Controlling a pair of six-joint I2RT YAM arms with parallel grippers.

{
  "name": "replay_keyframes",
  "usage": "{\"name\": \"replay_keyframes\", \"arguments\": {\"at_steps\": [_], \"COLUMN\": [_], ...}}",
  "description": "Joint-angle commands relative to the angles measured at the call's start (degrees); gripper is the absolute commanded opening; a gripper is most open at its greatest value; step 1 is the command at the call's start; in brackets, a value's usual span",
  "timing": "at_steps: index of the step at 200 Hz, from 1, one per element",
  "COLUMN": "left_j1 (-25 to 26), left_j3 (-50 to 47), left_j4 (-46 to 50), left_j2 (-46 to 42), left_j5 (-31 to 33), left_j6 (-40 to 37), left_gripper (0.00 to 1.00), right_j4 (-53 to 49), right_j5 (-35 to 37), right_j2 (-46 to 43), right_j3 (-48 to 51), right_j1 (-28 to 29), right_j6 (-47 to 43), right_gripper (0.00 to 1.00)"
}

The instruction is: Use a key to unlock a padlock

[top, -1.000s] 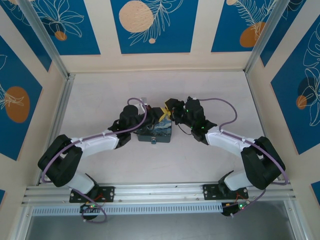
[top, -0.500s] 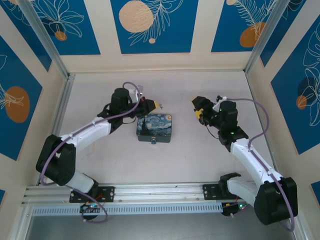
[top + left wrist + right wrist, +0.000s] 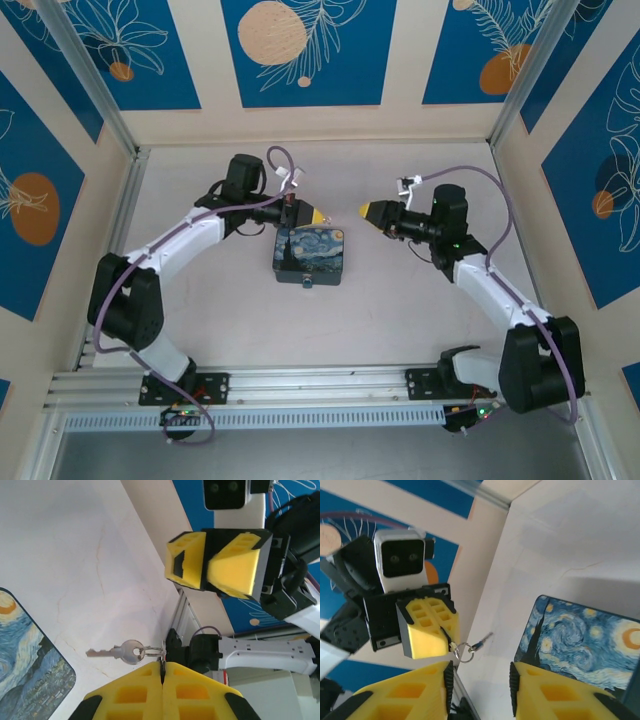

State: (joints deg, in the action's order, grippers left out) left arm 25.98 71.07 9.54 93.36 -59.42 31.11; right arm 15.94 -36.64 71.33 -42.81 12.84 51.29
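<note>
Silver key (image 3: 106,653) is held by its ring (image 3: 133,651) in the left claw (image 3: 162,667), clamped shut; its shaft is turned crosswise to the nearby facing right claw (image 3: 481,676), whose jaws are parted.

A second ago both pincers huddled together over the far edge of the rectangular box printed with a swirling night sky (image 3: 310,257). They have since drawn apart. The left pincer (image 3: 316,213), clamped on the ring of the small silver metal key (image 3: 107,652), now sits at the box's 12 o'clock, its arm stretched out longer. The right pincer (image 3: 368,210) swung out toward 3 o'clock, then came back to the box's 2 o'clock, its tips turned to 9 o'clock, facing the left pincer.
</note>
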Motion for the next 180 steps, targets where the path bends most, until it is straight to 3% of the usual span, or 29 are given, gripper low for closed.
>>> {"name": "replay_keyframes", "arguments": {"at_steps": [1,96,180], "left_j1": [-0.32,0.3,0.28], "left_j3": [1.4,0.12,0.39], "left_j4": [1.34,-0.32,-1.41], "left_j2": [1.28,1.99,2.83], "left_j5": [-4.55,-5.97,-5.66], "left_j6": [-1.84,-1.0,-0.53], "left_gripper": [0.0,0.0,0.0], "right_j4": [5.27,13.16,14.2], "right_j5": [-4.22,-4.4,-6.39], "right_j2": [2.73,9.75,10.85], "right_j3": [-2.18,-3.68,-3.16], "right_j1": [2.1,8.11,8.63], "right_j6": [-1.19,1.43,1.59], "right_gripper": [0.32,0.26,0.21]}}
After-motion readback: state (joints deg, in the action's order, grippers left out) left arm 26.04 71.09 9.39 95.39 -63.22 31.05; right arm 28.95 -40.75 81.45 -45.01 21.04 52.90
